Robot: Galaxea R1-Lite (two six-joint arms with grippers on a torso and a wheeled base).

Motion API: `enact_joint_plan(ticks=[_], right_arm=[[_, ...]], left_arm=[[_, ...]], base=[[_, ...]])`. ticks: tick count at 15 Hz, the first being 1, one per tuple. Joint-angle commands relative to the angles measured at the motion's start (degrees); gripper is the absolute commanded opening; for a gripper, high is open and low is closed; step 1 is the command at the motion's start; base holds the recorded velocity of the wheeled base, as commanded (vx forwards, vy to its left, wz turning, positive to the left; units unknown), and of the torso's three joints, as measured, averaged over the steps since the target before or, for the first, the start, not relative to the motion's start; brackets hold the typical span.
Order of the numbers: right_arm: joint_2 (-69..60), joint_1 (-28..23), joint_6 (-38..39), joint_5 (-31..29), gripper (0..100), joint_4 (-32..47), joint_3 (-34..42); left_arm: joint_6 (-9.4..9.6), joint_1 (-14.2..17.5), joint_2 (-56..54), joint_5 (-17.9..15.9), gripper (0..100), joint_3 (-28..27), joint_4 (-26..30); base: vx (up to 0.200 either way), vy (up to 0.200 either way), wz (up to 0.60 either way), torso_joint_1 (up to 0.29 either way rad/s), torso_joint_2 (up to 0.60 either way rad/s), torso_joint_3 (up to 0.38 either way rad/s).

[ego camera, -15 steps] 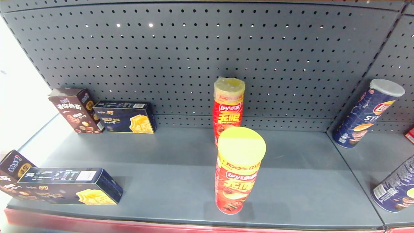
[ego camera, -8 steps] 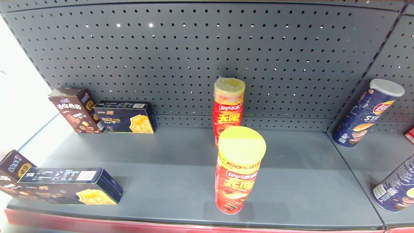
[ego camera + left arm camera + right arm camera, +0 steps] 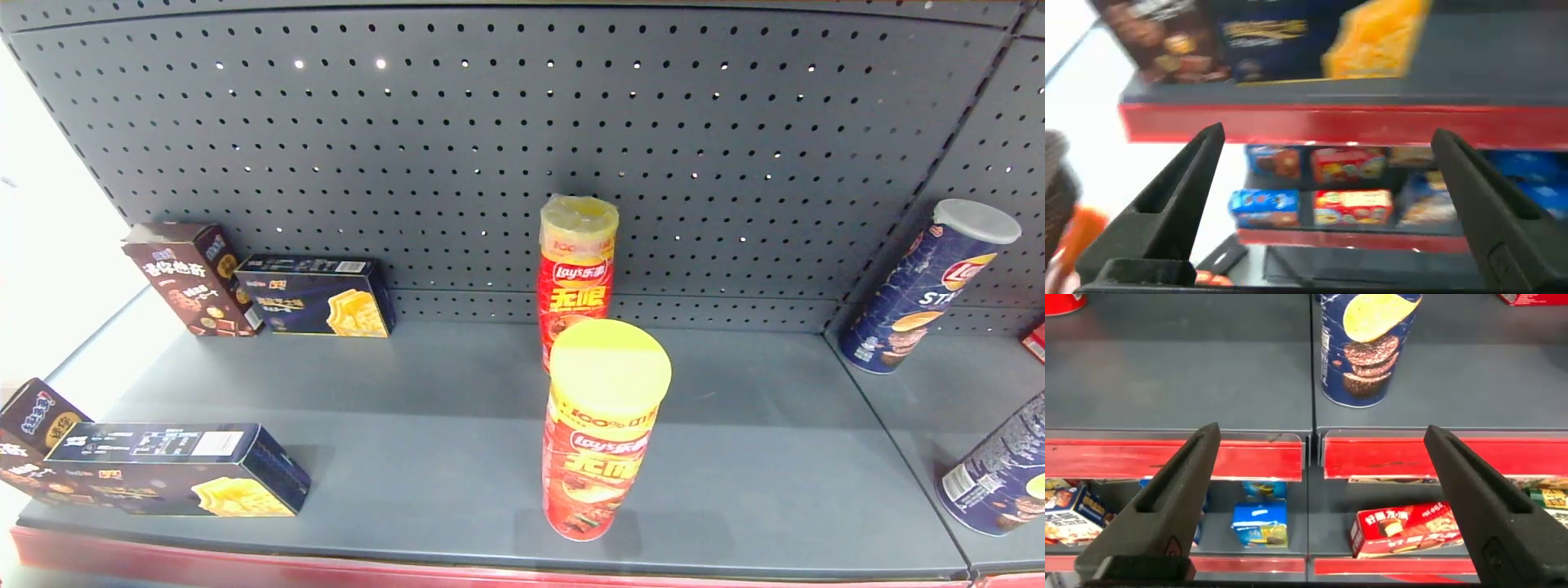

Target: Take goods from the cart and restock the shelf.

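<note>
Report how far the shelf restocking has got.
Done: a front can and a back can, both red, stand upright on the shelf, with boxes at the left and blue cans at the right. In hand: nothing; the left gripper and right gripper are open and empty, facing the shelf's red front edge. Left: wide bare stretches to fill.

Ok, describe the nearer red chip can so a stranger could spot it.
Find the grey shelf with the perforated back panel. Near its middle two red chip cans stand upright, one behind the other. The front can, nearer the red shelf lip, has a flat yellow lid; the back can has a crinkled top.
</note>
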Motion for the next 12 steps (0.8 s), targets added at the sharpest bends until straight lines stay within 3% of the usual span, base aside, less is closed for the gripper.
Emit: enact_joint_plan(ticks=[1,4,6,10,12], right_arm=[[0.07,0.00,0.00,-0.01,100,0.01,0.01],[0.07,0.00,0.00,-0.01,100,0.01,0.01],[0.07,0.00,0.08,-0.01,100,-0.08,0.01],[0.07,0.00,0.08,0.07,100,-0.08,0.01],[0.07,0.00,0.00,0.07,100,-0.08,0.01]], left_arm=[[0.08,0.06,0.20,1.38,100,1.08,-0.33],[-0.27,-0.11,0.20,-0.64,100,1.26,-0.95],[-1.15,-0.02,0.20,-0.73,100,1.26,-0.95],[-1.15,-0.29,0.11,-0.47,100,1.26,-0.95],[-1.07,-4.68,-3.67,-0.82,100,1.26,-1.03]], base=[[0.000,0.000,0.00,0.000,0.00,0.000],[0.000,0.000,0.00,0.000,0.00,0.000],[0.000,0.000,0.00,0.000,0.00,0.000],[0.000,0.000,0.00,0.000,0.00,0.000],[0.000,0.000,0.00,0.000,0.00,0.000]])
